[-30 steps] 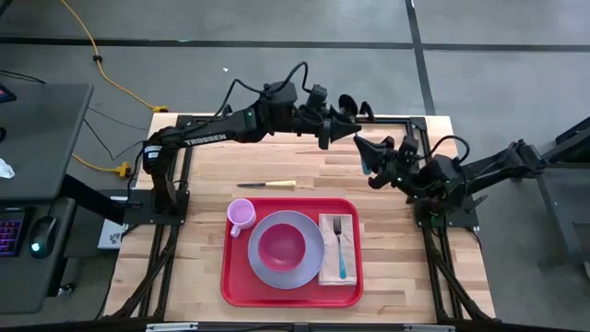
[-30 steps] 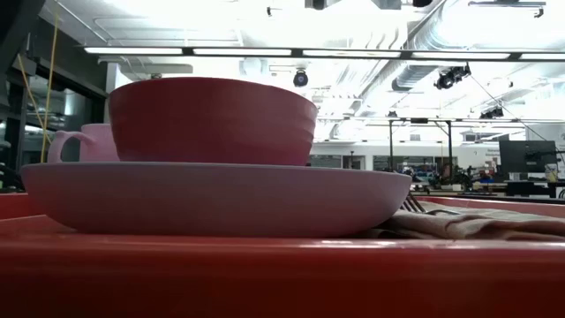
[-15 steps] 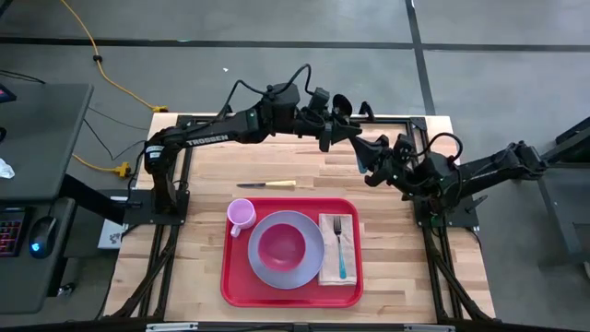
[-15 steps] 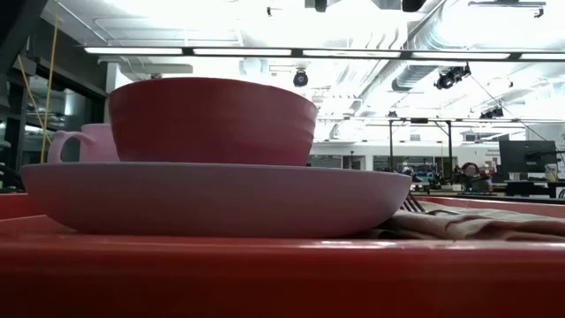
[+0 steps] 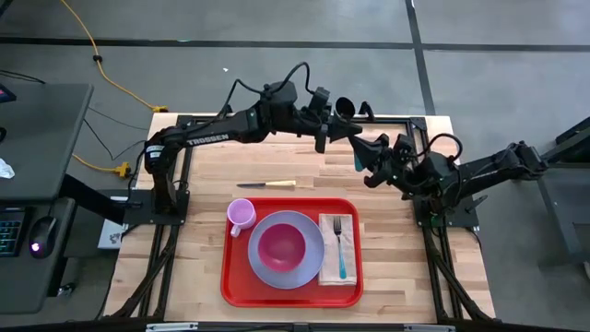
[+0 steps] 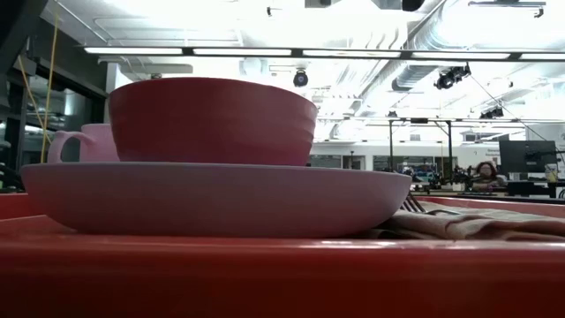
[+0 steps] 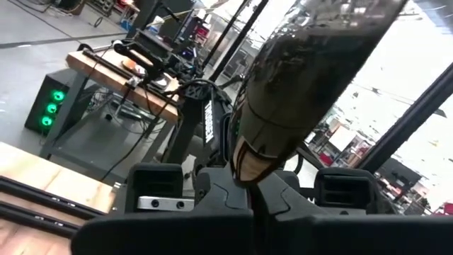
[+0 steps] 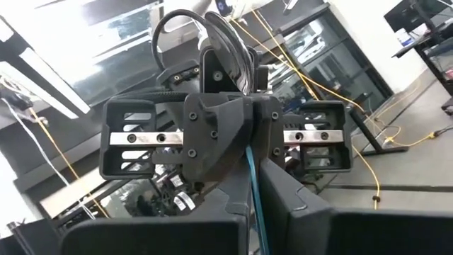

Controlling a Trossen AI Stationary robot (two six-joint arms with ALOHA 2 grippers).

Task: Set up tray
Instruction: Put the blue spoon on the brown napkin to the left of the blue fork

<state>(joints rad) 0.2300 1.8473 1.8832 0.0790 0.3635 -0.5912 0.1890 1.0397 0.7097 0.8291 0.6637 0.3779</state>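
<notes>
Nearest, the large flat red plastic tray (image 5: 232, 290) sits at the table's front middle. It carries a lilac round plate (image 5: 264, 273) with a pink bowl (image 5: 281, 245), a pink cup (image 5: 241, 214), and a tan napkin (image 5: 329, 273) under a teal-handled fork (image 5: 340, 245). A cream-handled knife (image 5: 267, 184) lies on the wood just beyond the tray.

Farthest, the left gripper (image 5: 350, 138) and right gripper (image 5: 362, 153) meet, both clenched on one thin teal-handled utensil (image 8: 253, 188). If either arm pulls before the other lets go, the utensil could twist or slip out and fall to the table.
</notes>
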